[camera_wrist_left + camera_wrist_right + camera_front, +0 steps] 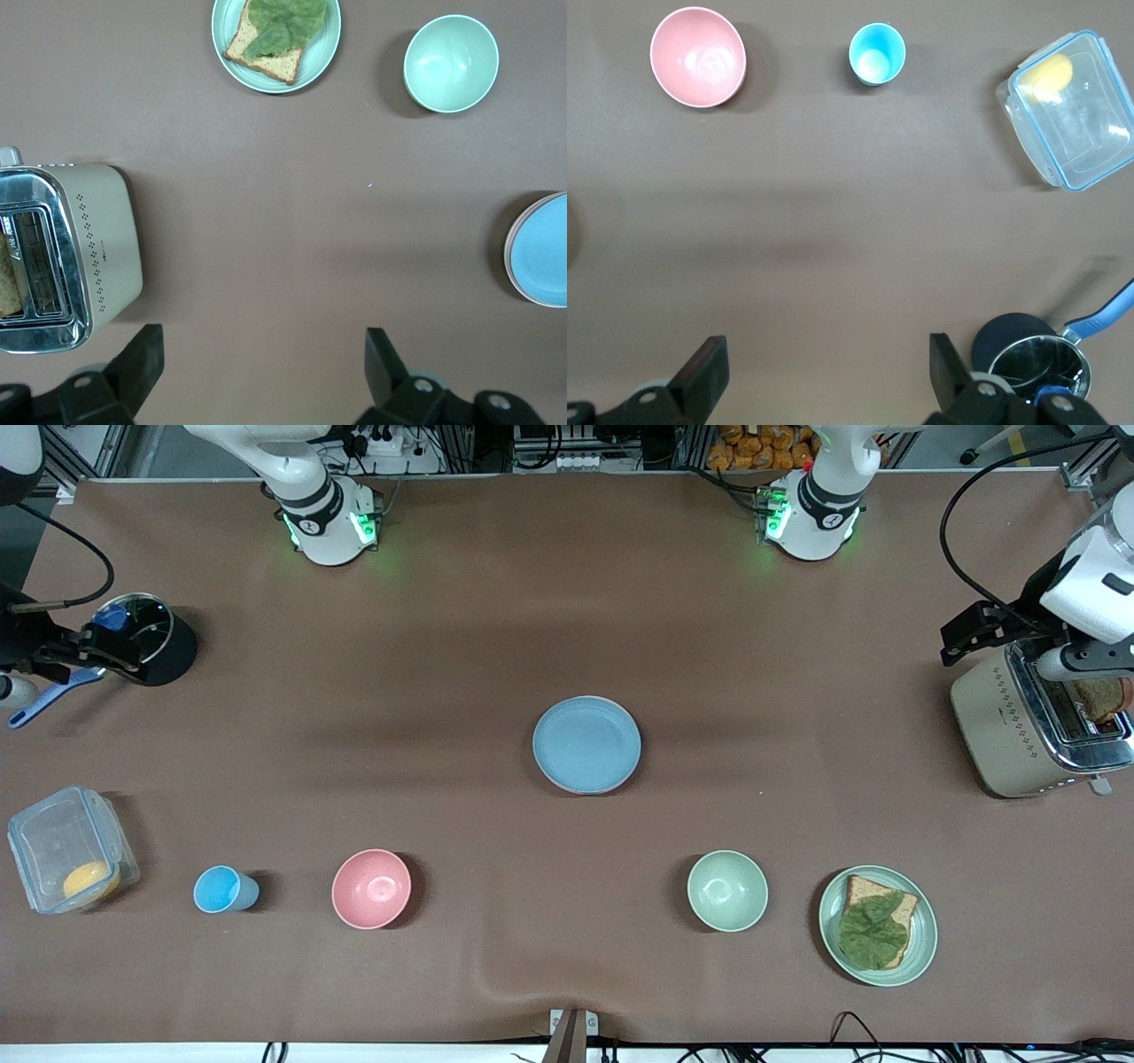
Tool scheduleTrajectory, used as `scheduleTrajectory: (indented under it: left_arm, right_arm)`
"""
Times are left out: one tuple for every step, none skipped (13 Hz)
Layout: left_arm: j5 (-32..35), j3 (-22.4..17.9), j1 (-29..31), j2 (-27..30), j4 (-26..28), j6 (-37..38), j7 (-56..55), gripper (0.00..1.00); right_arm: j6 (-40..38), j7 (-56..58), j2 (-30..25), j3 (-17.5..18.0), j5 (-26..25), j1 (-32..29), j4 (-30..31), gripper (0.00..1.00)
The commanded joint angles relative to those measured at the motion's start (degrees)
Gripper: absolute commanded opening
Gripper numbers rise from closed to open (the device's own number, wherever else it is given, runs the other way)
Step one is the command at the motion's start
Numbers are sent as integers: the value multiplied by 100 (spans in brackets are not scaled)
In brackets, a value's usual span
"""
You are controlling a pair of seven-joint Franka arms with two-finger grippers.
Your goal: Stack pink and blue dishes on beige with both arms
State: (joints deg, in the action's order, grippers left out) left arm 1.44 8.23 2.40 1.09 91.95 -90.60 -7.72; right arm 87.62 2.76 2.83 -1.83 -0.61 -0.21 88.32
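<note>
1. The blue plate (pixel 586 744) sits on top of a stack in the middle of the desk (pixel 496 646)
2. The left hand (pixel 261 367) is wide open and holds nothing, up over the toaster (pixel 1028 726) end
3. The right hand (pixel 826 372) is wide open and holds nothing, up over the black pot (pixel 146 638)

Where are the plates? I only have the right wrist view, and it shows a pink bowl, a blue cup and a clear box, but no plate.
Observer: The blue plate lies in the middle of the table.
Operator: And the pink and beige ones?
Observer: The left wrist view shows lower rims, pinkish and beige, under the blue plate's edge, so it appears to top a stack.
Operator: What is the left gripper doing?
Observer: The left gripper hangs open and holds nothing, over the table by the toaster.
</note>
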Motion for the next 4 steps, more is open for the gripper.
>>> scheduleTrajectory:
  left_arm:
    - [-127,-31,-3,-21,-125,139,-89,100]
    - [-127,-40,-3,-13,-125,139,-177,100]
    - [-127,-40,6,-4,-125,148,-282,100]
    - [-127,-32,-3,5,-125,174,-309,100]
  right_arm:
    - [-175,-205,60,51,17,-23,-201,100]
    - [-184,-205,60,42,17,-23,-201,100]
    - [-184,-197,60,42,17,-31,-201,100]
    - [-184,-196,60,42,26,-23,-201,100]
